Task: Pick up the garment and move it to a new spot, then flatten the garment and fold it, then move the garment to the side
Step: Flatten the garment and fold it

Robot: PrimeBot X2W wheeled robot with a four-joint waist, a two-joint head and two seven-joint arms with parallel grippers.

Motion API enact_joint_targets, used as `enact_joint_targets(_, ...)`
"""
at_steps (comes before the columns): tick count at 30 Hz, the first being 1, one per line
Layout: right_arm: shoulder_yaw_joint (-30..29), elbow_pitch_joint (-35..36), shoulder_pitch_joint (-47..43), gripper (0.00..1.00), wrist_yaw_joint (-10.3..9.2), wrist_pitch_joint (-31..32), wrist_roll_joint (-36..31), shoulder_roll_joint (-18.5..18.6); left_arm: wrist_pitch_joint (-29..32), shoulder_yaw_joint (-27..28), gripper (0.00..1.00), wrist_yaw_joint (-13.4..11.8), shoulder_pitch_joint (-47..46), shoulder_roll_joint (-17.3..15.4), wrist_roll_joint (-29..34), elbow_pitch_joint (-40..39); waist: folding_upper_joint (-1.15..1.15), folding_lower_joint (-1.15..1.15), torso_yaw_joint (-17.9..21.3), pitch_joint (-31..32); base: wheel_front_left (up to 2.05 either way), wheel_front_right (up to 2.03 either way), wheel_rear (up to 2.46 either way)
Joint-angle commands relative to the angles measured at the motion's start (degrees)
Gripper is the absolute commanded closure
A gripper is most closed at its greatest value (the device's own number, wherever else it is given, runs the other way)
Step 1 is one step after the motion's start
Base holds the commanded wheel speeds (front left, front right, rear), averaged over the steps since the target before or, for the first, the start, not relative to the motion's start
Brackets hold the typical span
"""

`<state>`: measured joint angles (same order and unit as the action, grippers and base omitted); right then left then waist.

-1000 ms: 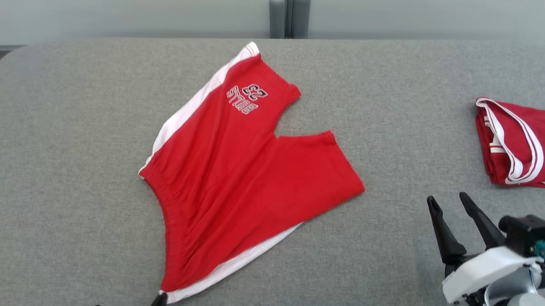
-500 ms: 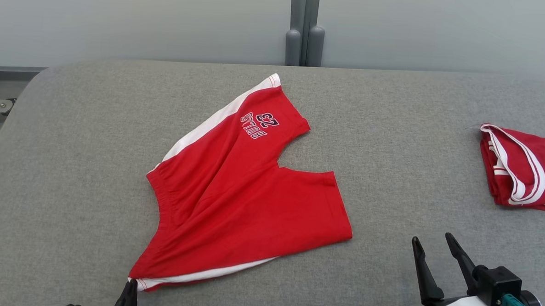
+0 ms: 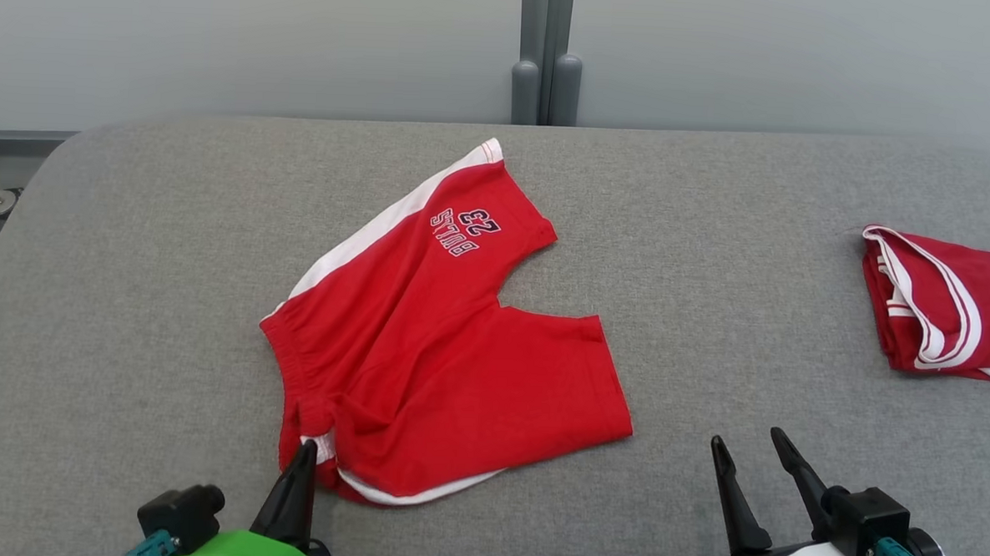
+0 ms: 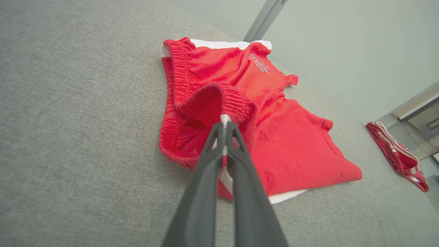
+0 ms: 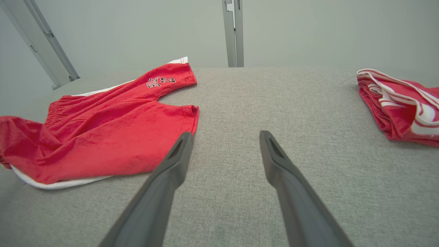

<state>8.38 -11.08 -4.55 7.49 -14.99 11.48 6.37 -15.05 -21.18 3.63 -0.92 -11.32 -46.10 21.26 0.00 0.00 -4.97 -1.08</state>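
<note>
So the red shorts (image 3: 450, 343) are lying middle-left of the head view on the grey padded table (image 3: 716, 196). The left gripper (image 3: 309, 449), bottom left, is clamped on the waistband corner, where the fabric's bunched up. The right gripper (image 3: 747, 439), bottom right, is spread wide, holding nothing, clear of the shorts. A folded red garment (image 3: 937, 306) sits at the right edge.

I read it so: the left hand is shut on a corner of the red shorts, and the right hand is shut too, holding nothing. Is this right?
Not fully. The right hand is open, jaws well apart, as the right wrist view shows; it holds nothing. The left hand is indeed shut on a corner of the red shorts.
</note>
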Motion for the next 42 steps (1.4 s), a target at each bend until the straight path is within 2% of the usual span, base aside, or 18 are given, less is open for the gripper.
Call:
enact_joint_targets(1, 0.3, -0.1, 0.7, 0.00, -0.02, -0.2, 0.1, 0.1, -0.1, -0.5, 1.00, 0.7, -2.1, 0.6, 0.8, 0.9, 0.00, 0.00, 0.7, -0.5, 0.00, 0.00, 0.00)
enact_joint_targets(10, 1.2, -0.5, 1.5, 0.00, -0.02, -0.2, 0.0, -0.4, -0.1, -2.5, 1.00, 2.5, -7.9, 2.7, 2.4, 7.0, 0.00, 0.00, 2.8, -1.8, 0.00, 0.00, 0.00)
enact_joint_targets(11, 1.2, -0.5, 1.5, 0.00, -0.02, -0.2, 0.0, -0.5, -0.1, -2.5, 0.93, 2.6, -8.4, 2.8, 2.5, 7.7, 0.00, 0.00, 2.9, -2.0, 0.00, 0.00, 0.00)
enact_joint_targets(12, 1.2, -0.5, 1.6, 0.00, -0.02, -0.2, -0.1, -0.6, -0.1, -2.6, 0.78, 2.8, -8.7, 2.7, 3.0, 8.3, 0.00, 0.00, 3.1, -2.1, 0.00, 0.00, 0.00)
enact_joint_targets(13, 1.3, -0.6, 1.7, 0.00, -0.02, -0.2, -0.1, -0.7, -0.1, -2.7, 0.58, 2.9, -9.0, 2.7, 3.5, 8.8, 0.00, 0.00, 3.2, -2.1, 0.00, 0.00, 0.00)
enact_joint_targets(14, 1.2, -0.6, 1.7, 0.00, -0.02, -0.2, -0.1, -0.8, -0.1, -2.8, 0.25, 3.0, -9.3, 2.6, 4.0, 9.3, 0.00, 0.00, 3.3, -2.1, 0.00, 0.00, 0.00)
enact_joint_targets(15, 1.1, -0.6, 1.7, 0.00, -0.02, -0.2, -0.2, -0.8, -0.1, -2.9, 0.00, 2.9, -9.4, 2.6, 4.6, 9.8, 0.00, 0.00, 3.3, -2.1, 0.00, 0.00, 0.00)
enact_joint_targets(21, 0.5, 0.8, 1.8, 0.00, -0.02, -0.2, -1.2, -0.8, -0.1, -1.7, 0.00, 2.3, -6.6, 1.0, 8.8, 7.2, 0.00, 0.00, 3.9, -0.9, 0.00, 0.00, 0.00)
enact_joint_targets(26, -1.3, 4.0, 1.0, 0.00, -0.02, -0.2, -2.0, -1.2, -0.1, 2.8, 0.00, 0.3, -1.2, -0.2, 12.7, -2.4, 0.00, 0.00, 3.7, 0.7, 0.00, 0.00, 0.00)
enact_joint_targets(33, -3.9, 8.9, -1.4, 0.00, -0.02, -0.2, -4.4, -1.8, -0.1, 9.2, 0.00, -2.1, 7.4, 0.0, 19.1, -14.2, 0.00, 0.00, 2.0, 2.2, 0.00, 0.00, 0.00)
enact_joint_targets(38, -5.5, 11.4, -3.4, 0.00, -0.02, -0.2, -6.4, -2.3, -0.1, 12.4, 0.00, -1.3, 12.1, 0.7, 22.7, -16.4, 0.00, 0.00, 0.7, 3.3, 0.00, 0.00, 0.00)
enact_joint_targets(42, -5.8, 10.8, -4.3, 0.00, -0.02, -0.2, -7.2, -2.5, -0.1, 14.5, 0.00, -0.1, 14.0, 1.8, 24.5, -16.3, 0.00, 0.00, 0.0, 3.7, 0.00, 0.00, 0.00)
